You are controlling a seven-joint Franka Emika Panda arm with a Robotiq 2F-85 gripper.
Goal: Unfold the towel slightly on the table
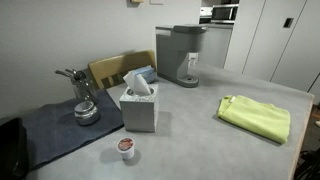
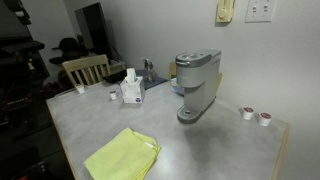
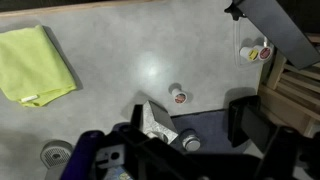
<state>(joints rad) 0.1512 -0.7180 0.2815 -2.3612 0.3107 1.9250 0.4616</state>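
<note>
The lime yellow-green towel point(image 1: 255, 116) lies folded flat near one end of the light grey table point(image 1: 195, 135). It also shows in the exterior view point(image 2: 122, 157) near the table's front edge, and at the top left of the wrist view point(image 3: 35, 63). My gripper point(image 3: 186, 150) shows in the wrist view and at the top left of one exterior view. Its dark fingers are spread apart with nothing between them, high above the table point(image 3: 150, 50). They hang over the tissue box and the mat, far from the towel.
A tissue box point(image 1: 139, 105) stands mid-table beside a dark blue-grey mat point(image 1: 50, 130) that holds a metal pot point(image 1: 85, 108). A grey coffee machine point(image 1: 180, 55) stands at the back, with a pod point(image 1: 126, 148) near the front and two pods point(image 2: 256, 115) beyond. A wooden chair point(image 1: 112, 70) stands behind.
</note>
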